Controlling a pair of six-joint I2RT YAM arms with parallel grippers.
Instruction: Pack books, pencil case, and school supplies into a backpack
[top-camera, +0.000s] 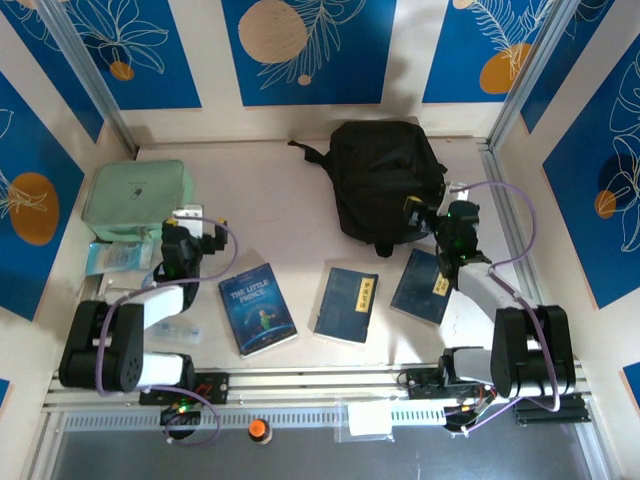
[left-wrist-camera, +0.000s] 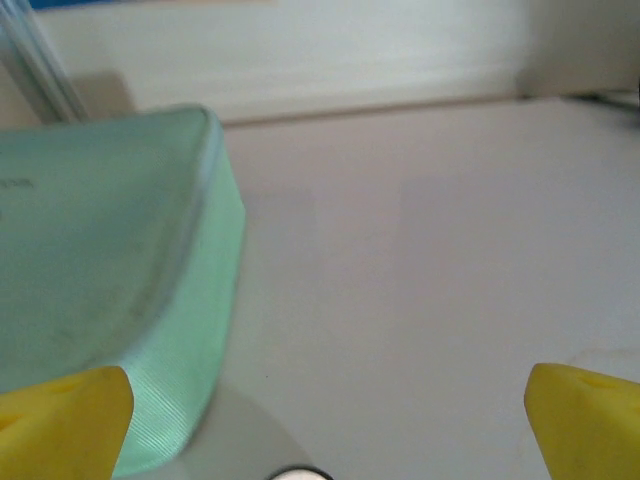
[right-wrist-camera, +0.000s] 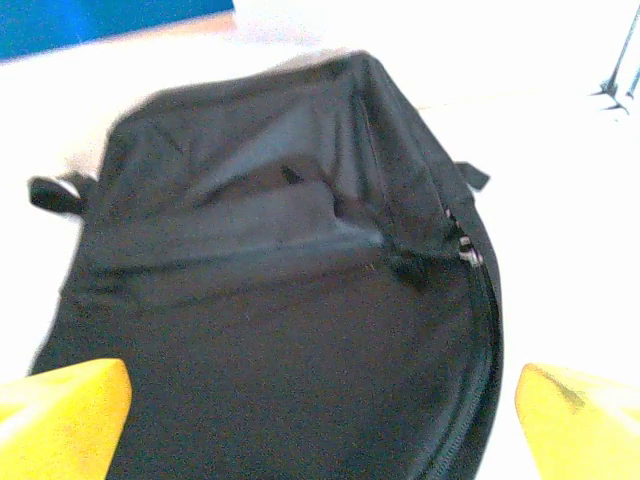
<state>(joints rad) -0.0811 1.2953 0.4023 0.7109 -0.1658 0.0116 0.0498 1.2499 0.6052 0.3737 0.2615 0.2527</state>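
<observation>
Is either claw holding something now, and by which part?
Nothing is held. The left claw is open beside the mint-green case; the right claw is open facing the backpack.

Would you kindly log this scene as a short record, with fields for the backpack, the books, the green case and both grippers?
backpack: soft black fabric backpack, lying just right of centre on the pale table
books: three thin dark blue paperbacks, flat in a row near the arms, outside the backpack
case: mint-green soft case, far left
left gripper: open, empty, beside the case
right gripper: open, empty, facing the backpack
</observation>
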